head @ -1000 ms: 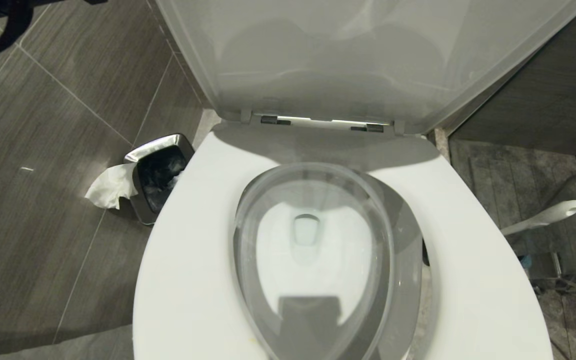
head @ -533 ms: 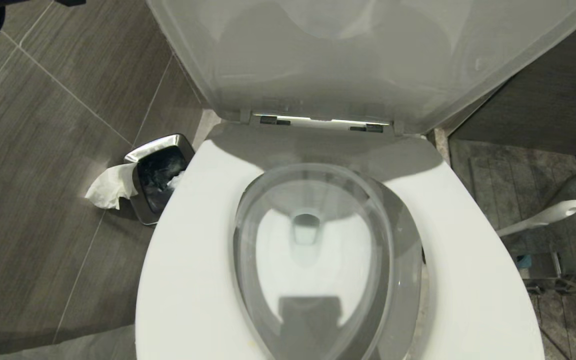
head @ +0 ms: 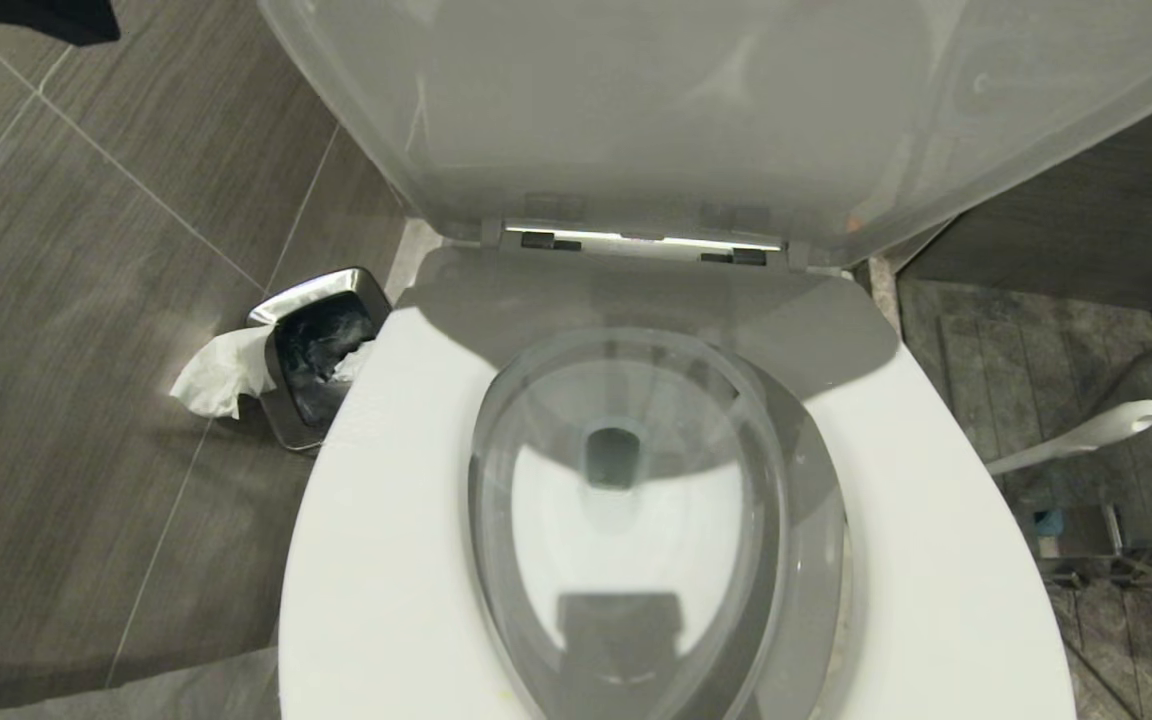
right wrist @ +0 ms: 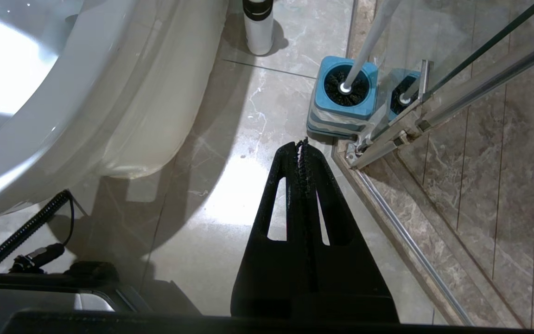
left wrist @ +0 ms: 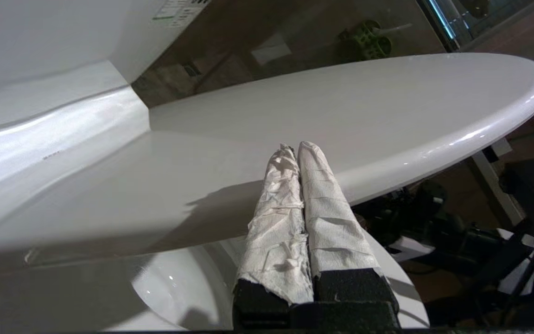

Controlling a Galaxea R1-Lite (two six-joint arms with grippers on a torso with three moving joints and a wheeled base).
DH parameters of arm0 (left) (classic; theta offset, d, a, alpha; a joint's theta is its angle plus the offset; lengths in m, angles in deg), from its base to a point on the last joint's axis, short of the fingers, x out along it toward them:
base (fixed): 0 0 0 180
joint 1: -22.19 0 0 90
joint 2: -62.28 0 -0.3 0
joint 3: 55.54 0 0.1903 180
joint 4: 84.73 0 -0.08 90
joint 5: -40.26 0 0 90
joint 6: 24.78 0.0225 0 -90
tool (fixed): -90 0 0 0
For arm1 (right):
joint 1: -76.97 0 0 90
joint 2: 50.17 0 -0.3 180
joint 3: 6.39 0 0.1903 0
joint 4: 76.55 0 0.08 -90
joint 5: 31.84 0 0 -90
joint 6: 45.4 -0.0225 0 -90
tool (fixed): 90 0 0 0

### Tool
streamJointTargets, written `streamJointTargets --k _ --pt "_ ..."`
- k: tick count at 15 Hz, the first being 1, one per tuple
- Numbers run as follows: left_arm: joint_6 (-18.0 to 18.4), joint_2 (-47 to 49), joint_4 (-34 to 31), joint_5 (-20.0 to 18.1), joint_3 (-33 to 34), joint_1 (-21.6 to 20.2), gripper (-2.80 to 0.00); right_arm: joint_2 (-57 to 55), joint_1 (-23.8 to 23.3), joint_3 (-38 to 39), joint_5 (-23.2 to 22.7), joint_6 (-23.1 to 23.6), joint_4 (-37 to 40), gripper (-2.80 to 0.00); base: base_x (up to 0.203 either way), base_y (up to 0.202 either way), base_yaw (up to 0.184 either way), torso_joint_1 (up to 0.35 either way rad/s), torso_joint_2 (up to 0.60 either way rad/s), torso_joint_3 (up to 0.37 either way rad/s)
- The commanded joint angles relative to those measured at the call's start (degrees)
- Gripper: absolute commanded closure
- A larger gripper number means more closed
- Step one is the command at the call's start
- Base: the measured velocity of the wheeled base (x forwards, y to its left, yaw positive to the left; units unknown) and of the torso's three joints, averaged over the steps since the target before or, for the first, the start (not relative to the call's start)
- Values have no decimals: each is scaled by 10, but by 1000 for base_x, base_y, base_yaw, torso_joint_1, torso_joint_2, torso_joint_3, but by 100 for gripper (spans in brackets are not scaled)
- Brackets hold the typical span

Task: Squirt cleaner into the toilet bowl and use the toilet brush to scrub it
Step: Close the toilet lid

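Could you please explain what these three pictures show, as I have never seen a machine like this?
It is a two-armed robot with three cameras. The head camera looks down on the toilet bowl, seat down, lid raised, with a steel waste bin and crumpled tissue beside it. The left wrist camera shows the left gripper, paper-wrapped, shut and empty, behind the raised lid. The right wrist camera shows the right gripper, shut and empty, above the floor, pointing toward the toilet brush standing in its blue holder.
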Motion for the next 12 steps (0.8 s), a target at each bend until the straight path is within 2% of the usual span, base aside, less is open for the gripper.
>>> streamJointTargets --k 1,7,12 --pt "-1 -19 -8 -3 2 -1 0 0 0 1 0 0 0 0 0 0 0 1 1 45" --pt "8 -47 1 5 24 -1 0 0 0 0 0 0 0 0 0 0 0 2 1 90" --pt "13 -54 26 4 22 -37 0 0 0 1 0 0 0 0 0 0 0 0 0 17"
